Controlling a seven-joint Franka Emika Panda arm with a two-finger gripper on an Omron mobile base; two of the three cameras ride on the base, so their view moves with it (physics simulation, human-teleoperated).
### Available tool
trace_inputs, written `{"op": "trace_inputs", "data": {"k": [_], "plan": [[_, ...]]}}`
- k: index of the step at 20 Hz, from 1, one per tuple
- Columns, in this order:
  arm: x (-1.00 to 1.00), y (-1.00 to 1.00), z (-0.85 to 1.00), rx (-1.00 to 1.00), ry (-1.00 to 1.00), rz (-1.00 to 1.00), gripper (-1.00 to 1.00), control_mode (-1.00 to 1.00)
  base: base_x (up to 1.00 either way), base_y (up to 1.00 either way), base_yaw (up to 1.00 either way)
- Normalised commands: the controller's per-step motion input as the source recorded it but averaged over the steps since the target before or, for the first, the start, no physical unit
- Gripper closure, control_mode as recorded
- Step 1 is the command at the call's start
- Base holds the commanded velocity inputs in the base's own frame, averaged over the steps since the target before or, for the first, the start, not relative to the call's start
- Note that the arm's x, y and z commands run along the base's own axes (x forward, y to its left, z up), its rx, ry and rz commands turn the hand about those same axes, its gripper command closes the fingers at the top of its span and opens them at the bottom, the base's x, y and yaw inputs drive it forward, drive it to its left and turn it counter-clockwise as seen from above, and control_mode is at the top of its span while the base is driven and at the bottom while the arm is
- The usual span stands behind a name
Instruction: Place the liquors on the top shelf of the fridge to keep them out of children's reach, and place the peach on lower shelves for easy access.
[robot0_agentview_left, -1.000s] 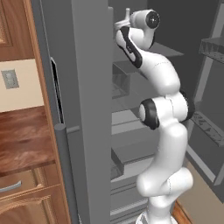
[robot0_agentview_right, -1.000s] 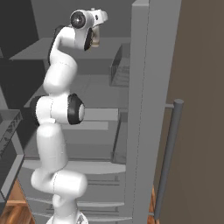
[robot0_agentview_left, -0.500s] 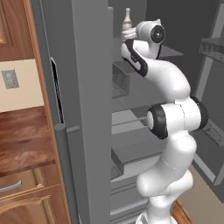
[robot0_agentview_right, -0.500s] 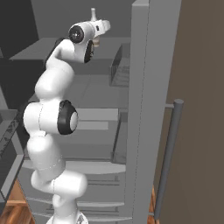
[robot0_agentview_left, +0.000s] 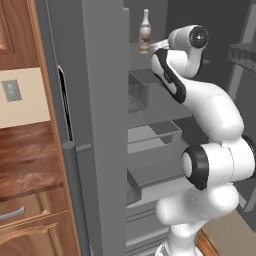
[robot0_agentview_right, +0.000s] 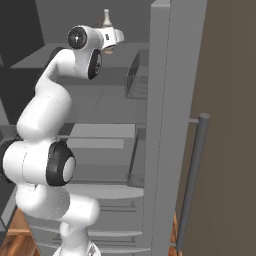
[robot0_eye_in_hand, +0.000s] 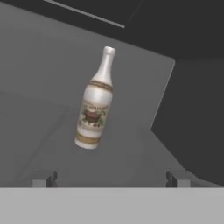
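Standing upright on the top shelf (robot0_agentview_left: 150, 56) of the fridge (robot0_agentview_left: 100, 125), the cream-white liquor bottle (robot0_eye_in_hand: 94, 107) rests free, with nothing touching it. In the hand view it sits toward 11 o'clock of centre, leaning a little with the camera's roll. Below it, the gripper (robot0_eye_in_hand: 111, 179) has its tips spread wide, at 7 and 5 o'clock, clear of the bottle.

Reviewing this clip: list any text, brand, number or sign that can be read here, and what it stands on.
No text can be read.
Cream-white bottle on the top shelf: its pale label carries a dark reddish emblem and gold bands, too blurred to read as words.
Fridge: no readable markings.
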Motion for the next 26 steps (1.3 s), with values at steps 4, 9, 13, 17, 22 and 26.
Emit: {"op": "trace_inputs", "data": {"k": [4, 9, 13, 17, 22, 26], "plan": [[-1.0, 0.0, -0.24, 0.0, 0.14, 0.0, -1.0, -1.0, 0.0, 0.0, 0.0], [-0.99, 0.0, -0.46, 0.09, 0.14, -0.04, -1.0, -1.0, 0.0, 0.0, 0.0], [-0.86, 0.04, -0.59, 0.19, 0.2, -0.18, -1.0, -1.0, 0.0, 0.0, 0.0], [-0.81, 0.02, -0.31, 0.21, 0.25, -0.13, -1.0, -1.0, 0.0, 0.0, 0.0], [-0.57, -0.04, -0.11, 0.04, 0.3, 0.0, -1.0, -1.0, 0.0, 0.0, 0.0], [-0.43, 0.0, -0.28, 0.0, 0.21, 0.08, -1.0, -1.0, 0.0, 0.0, 0.0]]}}
